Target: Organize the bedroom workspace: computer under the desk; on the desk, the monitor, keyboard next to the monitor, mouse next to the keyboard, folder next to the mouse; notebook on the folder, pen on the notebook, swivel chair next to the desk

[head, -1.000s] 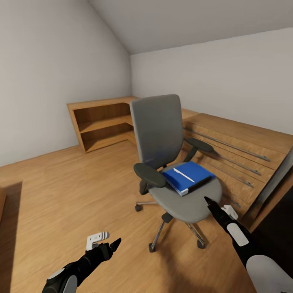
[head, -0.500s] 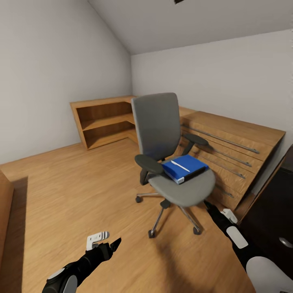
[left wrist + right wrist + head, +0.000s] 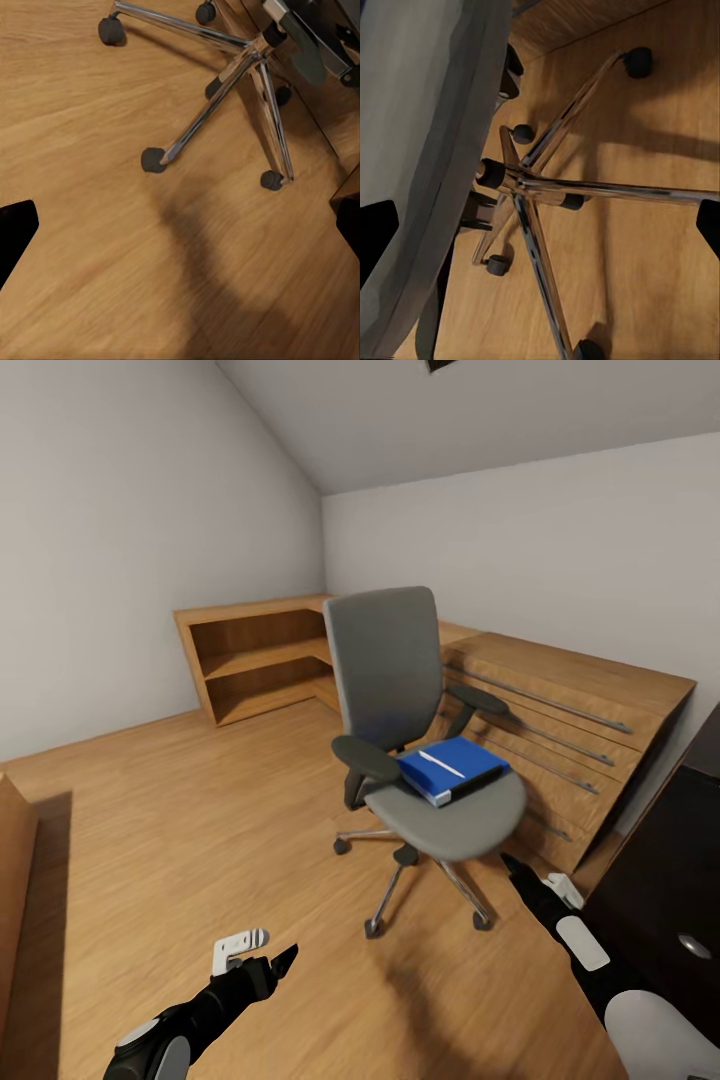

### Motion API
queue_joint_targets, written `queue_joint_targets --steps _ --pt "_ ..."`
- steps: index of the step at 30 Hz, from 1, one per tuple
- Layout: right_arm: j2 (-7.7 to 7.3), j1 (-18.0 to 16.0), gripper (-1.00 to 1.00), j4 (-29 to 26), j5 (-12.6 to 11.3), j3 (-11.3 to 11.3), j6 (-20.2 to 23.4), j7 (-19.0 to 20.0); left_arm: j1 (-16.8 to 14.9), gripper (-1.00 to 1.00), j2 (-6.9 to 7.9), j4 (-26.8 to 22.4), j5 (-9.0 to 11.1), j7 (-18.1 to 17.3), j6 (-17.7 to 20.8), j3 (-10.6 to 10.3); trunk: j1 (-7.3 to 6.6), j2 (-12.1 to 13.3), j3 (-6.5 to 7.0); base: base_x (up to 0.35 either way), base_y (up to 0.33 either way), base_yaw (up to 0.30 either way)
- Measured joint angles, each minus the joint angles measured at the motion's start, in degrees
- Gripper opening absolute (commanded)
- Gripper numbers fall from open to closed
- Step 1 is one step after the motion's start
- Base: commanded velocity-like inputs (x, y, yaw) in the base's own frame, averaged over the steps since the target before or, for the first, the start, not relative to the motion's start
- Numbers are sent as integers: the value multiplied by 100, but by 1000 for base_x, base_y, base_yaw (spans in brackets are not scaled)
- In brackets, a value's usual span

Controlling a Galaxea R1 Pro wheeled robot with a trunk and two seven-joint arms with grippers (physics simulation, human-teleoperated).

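— Where's the folder [image 3: 447,772]?
— On the chair [image 3: 420,760] seat, a white pen on top, waiting to be fetched.
— And the hands?
— Left gripper [image 3: 262,954] and right gripper [image 3: 530,881] hang low; both spread open, holding nothing.

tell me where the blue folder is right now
In the head view the folder lies flat on the swivel chair seat, right of centre, with a white pen-like item on top and the oak drawer unit just behind it.

1. Even, soft, bright light throughout; no glare.
2. The swivel chair [image 3: 415,730] casts a diffuse shadow on the floor [image 3: 180,830].
3. Wide-angle stretching bends the room's edges; wrist views are slightly soft.
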Motion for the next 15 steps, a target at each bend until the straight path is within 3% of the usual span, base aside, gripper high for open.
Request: queue_joint_targets --steps 15 --pt "7 0 100 35 54 15 -109 23 0 100 10 61 -6 1 -5 6 1 0 0 -259 0 0"
